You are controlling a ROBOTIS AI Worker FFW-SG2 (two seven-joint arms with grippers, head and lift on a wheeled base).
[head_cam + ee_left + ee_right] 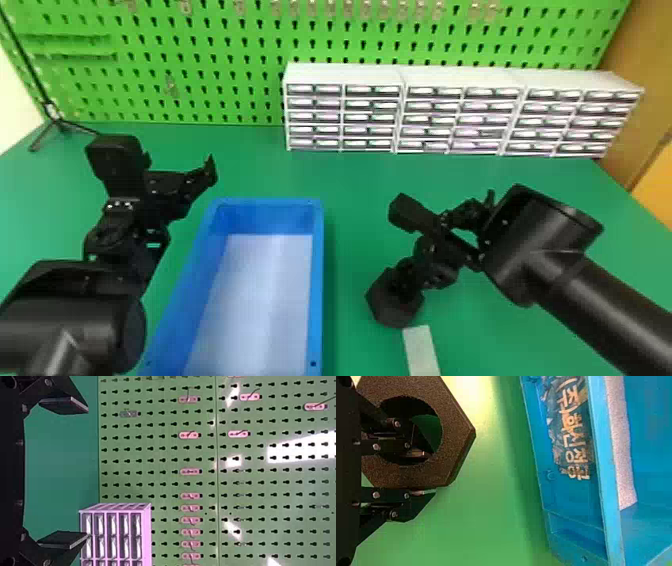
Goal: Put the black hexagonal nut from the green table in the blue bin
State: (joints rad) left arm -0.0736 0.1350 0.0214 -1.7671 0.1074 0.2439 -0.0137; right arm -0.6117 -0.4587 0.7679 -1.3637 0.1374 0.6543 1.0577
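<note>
In the head view my right gripper (411, 276) is to the right of the blue bin (316, 280), shut on the black hexagonal nut (392, 306). The right wrist view has one finger of the right gripper (421, 475) inside the hole of the nut (459, 427) and the other against its outer edge, so the ring wall is pinched between them. Whether the nut touches the green table (350, 175) I cannot tell. My left gripper (172, 155) is beyond the bin's left side with its fingers apart; the left wrist view gives the same open, bare left gripper (67, 473).
White drawer cabinets (345, 75) line the back of the table before a green pegboard (210, 30). A pale flat strip (422, 350) lies close to the nut at the near edge. A black stand (57, 122) is at the far left. The bin's floor has a whitish sheet (260, 300).
</note>
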